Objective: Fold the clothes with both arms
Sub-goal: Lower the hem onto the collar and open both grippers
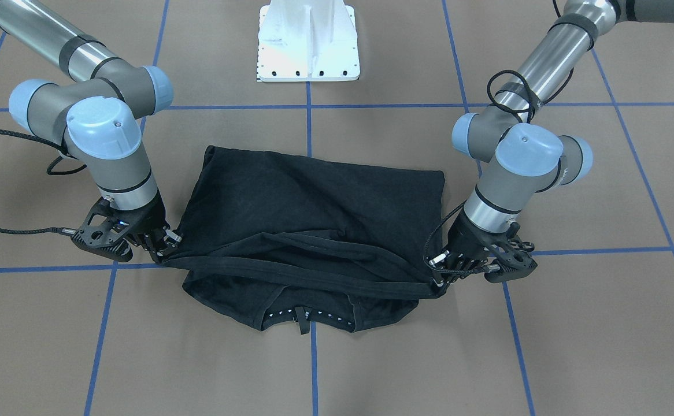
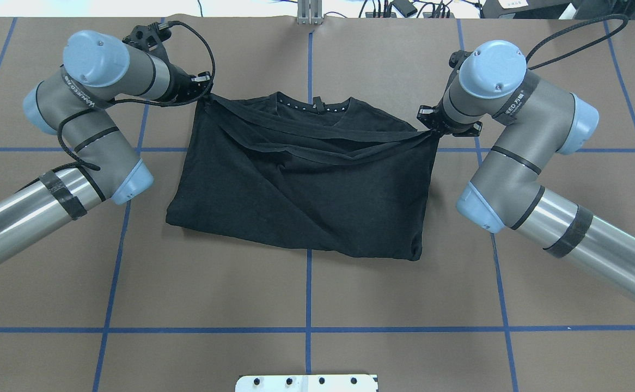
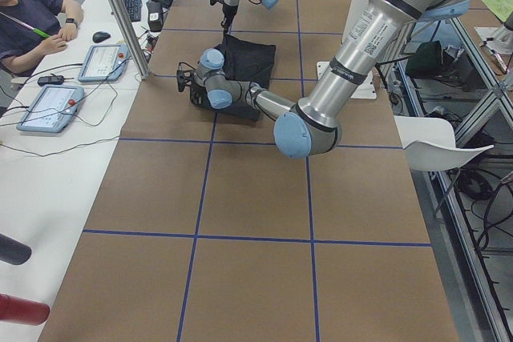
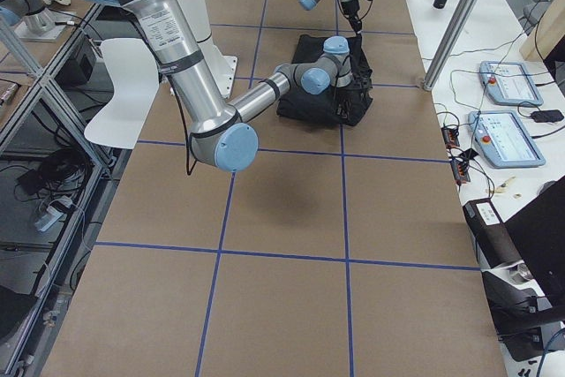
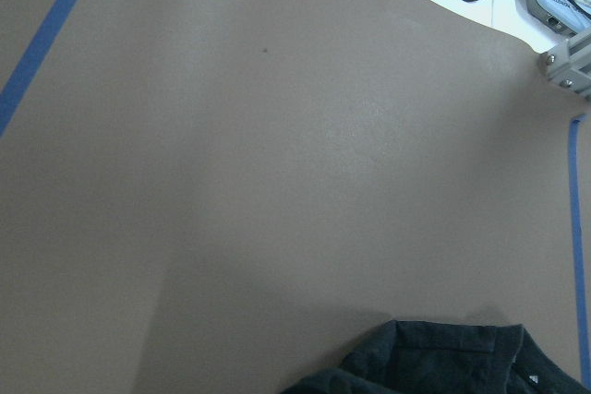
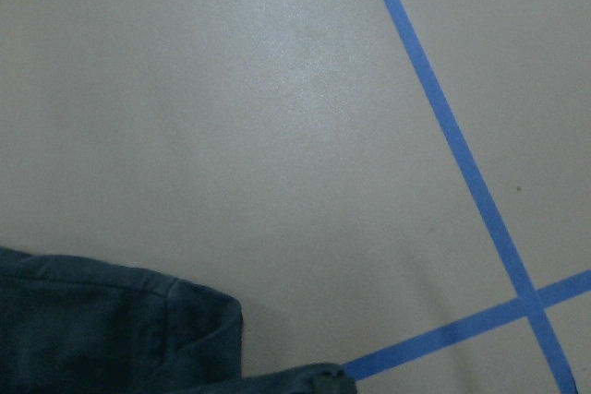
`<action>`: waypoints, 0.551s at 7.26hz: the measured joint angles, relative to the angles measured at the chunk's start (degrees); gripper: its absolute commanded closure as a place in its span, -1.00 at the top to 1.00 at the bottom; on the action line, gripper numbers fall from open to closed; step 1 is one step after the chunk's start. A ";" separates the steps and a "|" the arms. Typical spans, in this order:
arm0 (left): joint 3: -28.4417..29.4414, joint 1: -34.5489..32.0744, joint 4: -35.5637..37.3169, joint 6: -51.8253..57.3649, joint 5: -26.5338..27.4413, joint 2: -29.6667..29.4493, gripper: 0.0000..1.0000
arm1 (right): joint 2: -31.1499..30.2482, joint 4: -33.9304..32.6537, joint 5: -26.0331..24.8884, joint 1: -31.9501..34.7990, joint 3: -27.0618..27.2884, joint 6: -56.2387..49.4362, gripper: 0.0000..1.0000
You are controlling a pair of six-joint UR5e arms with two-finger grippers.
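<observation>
Near the collar [image 2: 301, 108], our left pincer [image 2: 204, 93] and right pincer [image 2: 432, 129] clamp the shirt [image 2: 295, 201] by its edge; we should lower it evenly, taut.

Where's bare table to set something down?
Bare table: the wide strip between shirt and base. Crowded: both shirt ends, where the left end effector and right end effector pinch its folded edge.

Brown table [image 2: 214, 294], blue tape grid [image 2: 308, 294]; white desk [image 3: 48, 182], possibly control pendants [image 3: 50, 107].
</observation>
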 measured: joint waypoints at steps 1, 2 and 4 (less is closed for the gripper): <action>0.74 -0.04 -0.02 1.96 0.08 -0.17 -1.00 | 0.00 0.05 0.00 0.00 -0.11 -0.13 -1.00; 1.33 -0.08 -0.04 2.95 0.11 -0.21 -1.00 | -0.01 0.06 0.00 0.01 -0.25 -0.22 -1.00; 2.09 -0.18 -0.01 3.79 0.13 -0.23 -1.00 | -0.09 0.07 0.00 0.13 -0.58 -1.10 -1.00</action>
